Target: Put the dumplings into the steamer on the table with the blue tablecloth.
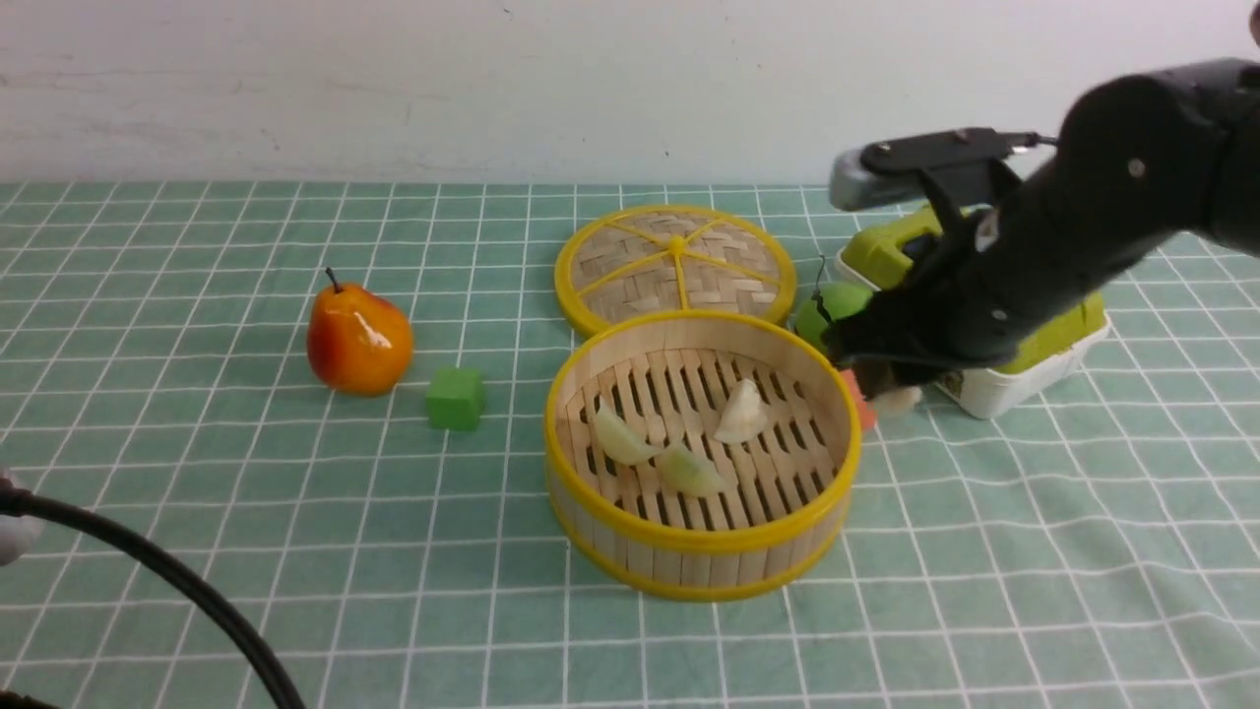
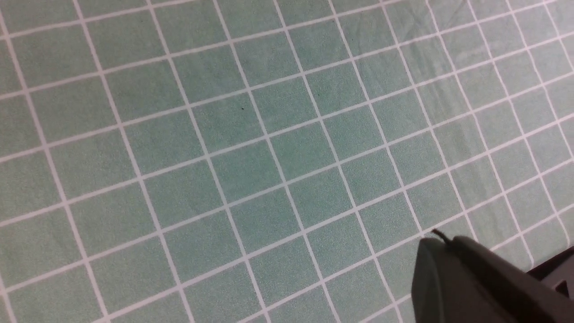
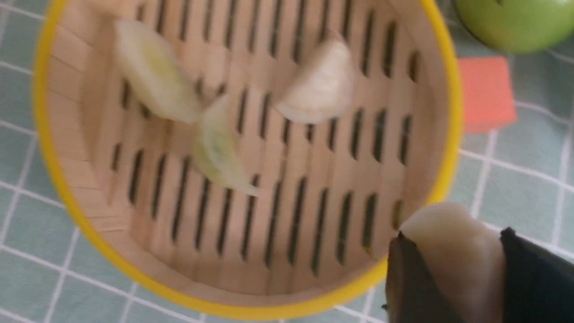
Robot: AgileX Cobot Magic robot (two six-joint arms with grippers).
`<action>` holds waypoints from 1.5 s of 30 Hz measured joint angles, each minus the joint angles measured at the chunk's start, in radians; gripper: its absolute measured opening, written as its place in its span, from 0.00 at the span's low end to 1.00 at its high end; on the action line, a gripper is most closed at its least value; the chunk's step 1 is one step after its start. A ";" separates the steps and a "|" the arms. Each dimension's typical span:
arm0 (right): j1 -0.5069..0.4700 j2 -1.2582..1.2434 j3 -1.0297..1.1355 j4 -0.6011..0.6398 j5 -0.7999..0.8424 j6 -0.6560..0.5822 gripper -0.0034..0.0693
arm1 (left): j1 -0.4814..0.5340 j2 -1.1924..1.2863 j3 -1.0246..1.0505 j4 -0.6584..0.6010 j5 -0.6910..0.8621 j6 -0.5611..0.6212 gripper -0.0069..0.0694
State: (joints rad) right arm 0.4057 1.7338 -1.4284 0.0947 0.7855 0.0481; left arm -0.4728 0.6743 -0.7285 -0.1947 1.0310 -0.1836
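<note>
The round bamboo steamer (image 1: 701, 566) stands mid-table on the blue tablecloth (image 1: 197, 512). Three dumplings lie on its slatted floor: one to the left (image 1: 622, 436), one in front (image 1: 691, 471), one to the right (image 1: 742, 413). My right gripper (image 1: 891, 389) hangs just right of the steamer's rim, shut on a cream dumpling (image 3: 453, 251) that sits between its dark fingers (image 3: 406, 287). The same steamer (image 3: 67, 197) fills the right wrist view. My left gripper (image 2: 441, 242) is shut and empty over bare cloth.
The flat woven lid (image 1: 674, 264) lies behind the steamer. A pear (image 1: 357, 340) and a green cube (image 1: 455, 398) sit to the left. A green apple (image 1: 825, 305), an orange cube (image 3: 486, 94) and a green-and-white box (image 1: 1004, 379) crowd the right side. A black cable (image 1: 187, 591) crosses the near left.
</note>
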 joint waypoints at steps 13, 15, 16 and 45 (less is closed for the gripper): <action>0.066 0.241 -0.026 0.002 -0.097 -0.006 0.38 | 0.000 0.000 0.000 -0.002 -0.010 -0.001 0.12; 0.066 0.250 -0.026 0.008 -0.125 -0.006 0.38 | 0.000 0.000 0.000 -0.002 -0.016 -0.001 0.12; 0.066 0.251 -0.026 0.009 -0.132 -0.006 0.39 | 0.000 0.000 0.000 -0.002 -0.018 -0.001 0.12; 0.065 -0.696 0.584 0.028 -0.409 -0.006 0.02 | 0.000 -0.532 0.248 0.015 -0.301 -0.001 0.15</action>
State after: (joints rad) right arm 0.4705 1.0382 -0.8446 0.1231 0.3761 0.0417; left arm -0.4728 0.1419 -0.4806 -0.1799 0.7298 -0.1844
